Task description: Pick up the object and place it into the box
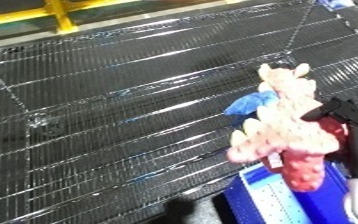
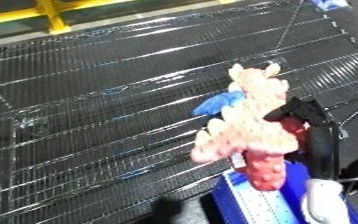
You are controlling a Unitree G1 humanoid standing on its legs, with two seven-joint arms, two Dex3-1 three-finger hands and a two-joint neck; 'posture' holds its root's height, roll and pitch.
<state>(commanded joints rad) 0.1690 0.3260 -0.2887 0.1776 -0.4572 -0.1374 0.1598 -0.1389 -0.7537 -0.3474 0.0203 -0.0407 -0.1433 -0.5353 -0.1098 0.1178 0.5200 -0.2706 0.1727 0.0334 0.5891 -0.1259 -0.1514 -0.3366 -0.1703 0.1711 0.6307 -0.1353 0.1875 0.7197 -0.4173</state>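
Fingers [image 2: 293,111] of right hand [image 2: 316,131] pinch pink plush toy [image 2: 251,125] | above blue bin [image 2: 246,202]

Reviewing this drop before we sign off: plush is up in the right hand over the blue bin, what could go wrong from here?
1. The right hand holds the pink plush toy only at its side; most of it hangs free, so it may slip or swing.
2. The toy hangs over the far edge of the blue bin, not its middle; released now, it could catch the rim and fall onto the black mesh surface.

Pink-and-blue plush toy [image 2: 251,132], blue bin [image 1: 286,200]
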